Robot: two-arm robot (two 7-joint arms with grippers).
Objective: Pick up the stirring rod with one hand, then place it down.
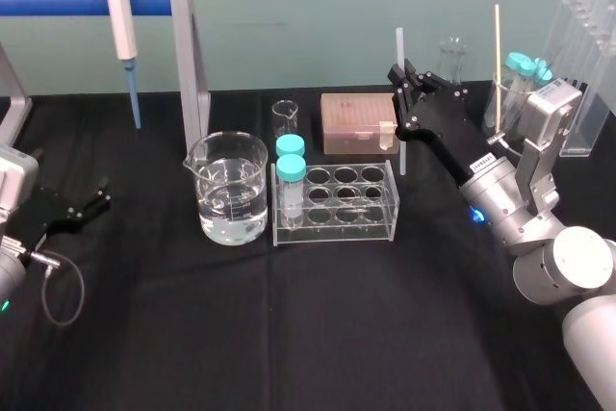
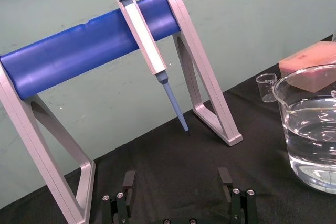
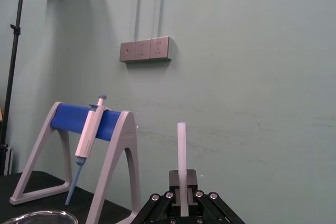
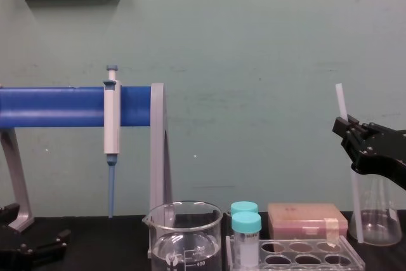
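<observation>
The stirring rod (image 1: 399, 55) is a thin translucent white stick standing nearly upright at the back right, just right of the pink box. My right gripper (image 1: 404, 95) is shut on its upper part, reaching in from the right. From the chest, the rod (image 4: 342, 103) rises above the gripper (image 4: 347, 132), and its lower end reaches down near the table in front of the conical flask (image 4: 379, 220). The right wrist view shows the rod (image 3: 181, 150) pinched between the fingertips (image 3: 175, 178). My left gripper (image 1: 89, 203) rests open at the table's left edge, its fingers (image 2: 128, 181) wide apart.
A water-filled beaker (image 1: 229, 190) and a clear tube rack (image 1: 371, 223) with two teal-capped tubes stand mid-table. Behind them are a small beaker (image 1: 285, 117) and the pink box (image 1: 358, 122). A blue-tipped pipette (image 1: 123, 16) hangs on the blue stand. Glassware (image 1: 577, 64) crowds the back right.
</observation>
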